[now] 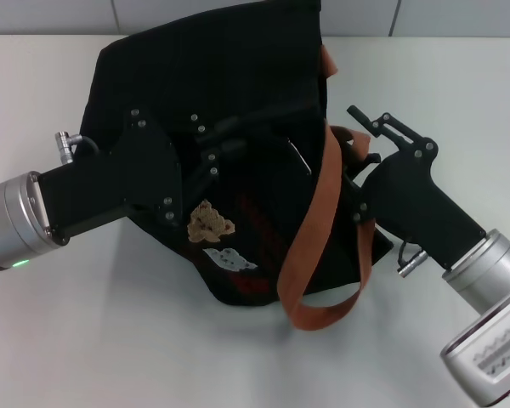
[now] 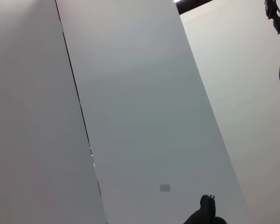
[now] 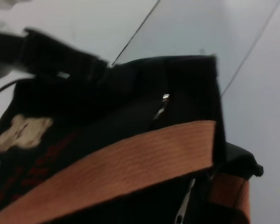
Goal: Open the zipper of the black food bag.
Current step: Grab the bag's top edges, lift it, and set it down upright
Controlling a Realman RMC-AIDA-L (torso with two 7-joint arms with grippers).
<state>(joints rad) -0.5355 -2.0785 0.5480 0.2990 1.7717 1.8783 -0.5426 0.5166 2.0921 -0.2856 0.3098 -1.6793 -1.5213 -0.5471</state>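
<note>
The black food bag (image 1: 238, 76) leans tilted on the white table, its bear patch (image 1: 209, 221) facing me. An orange-brown strap (image 1: 319, 225) loops down its right side. My left gripper (image 1: 238, 136) reaches in from the left and is shut on a fold of the bag's upper face. The zipper shows as a silver pull (image 1: 299, 160) on the top seam, also seen as the zipper pull (image 3: 161, 108) above the strap (image 3: 130, 163) in the right wrist view. My right gripper (image 1: 361, 136) stands open at the bag's right end, beside the strap and apart from the pull.
The white table (image 1: 459, 93) spreads around the bag, with a panelled wall (image 1: 195, 13) behind. A second thin silver pull (image 3: 184, 210) hangs lower near the strap. The left wrist view shows only wall panels (image 2: 140, 116), a small black tip (image 2: 205, 212) and a black device with a cable at the top right.
</note>
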